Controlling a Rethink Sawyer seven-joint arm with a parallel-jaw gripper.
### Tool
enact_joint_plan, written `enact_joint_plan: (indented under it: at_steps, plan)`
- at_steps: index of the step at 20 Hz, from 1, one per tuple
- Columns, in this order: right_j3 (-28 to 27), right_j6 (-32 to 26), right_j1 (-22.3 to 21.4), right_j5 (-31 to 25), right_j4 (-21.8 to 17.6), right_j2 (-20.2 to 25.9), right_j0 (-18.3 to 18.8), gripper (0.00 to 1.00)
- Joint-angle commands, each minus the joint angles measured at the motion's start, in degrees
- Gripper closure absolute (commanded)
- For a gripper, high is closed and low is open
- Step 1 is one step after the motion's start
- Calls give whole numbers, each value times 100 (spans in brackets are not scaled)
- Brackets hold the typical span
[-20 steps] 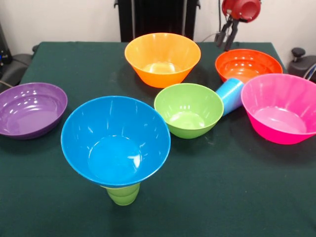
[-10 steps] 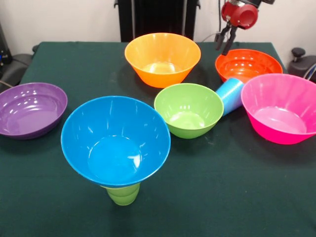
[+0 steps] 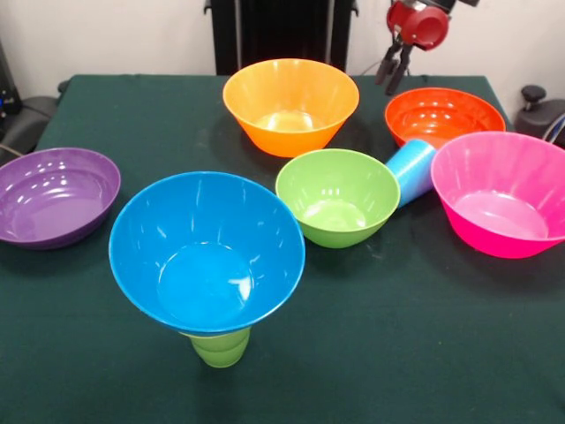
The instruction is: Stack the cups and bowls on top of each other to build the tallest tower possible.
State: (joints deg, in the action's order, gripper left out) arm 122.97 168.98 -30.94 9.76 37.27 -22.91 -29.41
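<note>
A large blue bowl (image 3: pixel 207 252) sits upright on top of the lime green cup (image 3: pixel 219 346) near the front edge. Behind it stands a green bowl (image 3: pixel 338 196). The light blue cup (image 3: pixel 412 170) lies on its side between the green bowl, the pink bowl (image 3: pixel 500 193) and the red-orange bowl (image 3: pixel 444 115). A yellow-orange bowl (image 3: pixel 290 104) stands at the back, and a purple bowl (image 3: pixel 55 194) at the left. My gripper (image 3: pixel 394 69) hangs above the table's back edge, up and left of the red-orange bowl, open and holding nothing.
The dark green cloth (image 3: pixel 424 336) covers the table. A black stand (image 3: pixel 282 31) rises behind the yellow-orange bowl. Dark equipment sits off the table at the left (image 3: pixel 22 119) and right (image 3: pixel 540 110) edges.
My gripper has come down and drifted a little to the left, away from the red-orange bowl. The bowls and cups have not moved.
</note>
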Motion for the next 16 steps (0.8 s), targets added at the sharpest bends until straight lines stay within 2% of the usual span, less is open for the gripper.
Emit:
enact_joint_plan:
  at_steps: [1, 7, 11, 16]
  plan:
    - [327, 1287, 130, 419, -87, 888, 256, 0]
    - [163, 1295, 512, 720, -73, 1083, 226, 0]
    - [159, 1284, 705, 1000, -197, 1237, 287, 0]
    - [29, 1125, 898, 1139, 12, 1180, 119, 0]
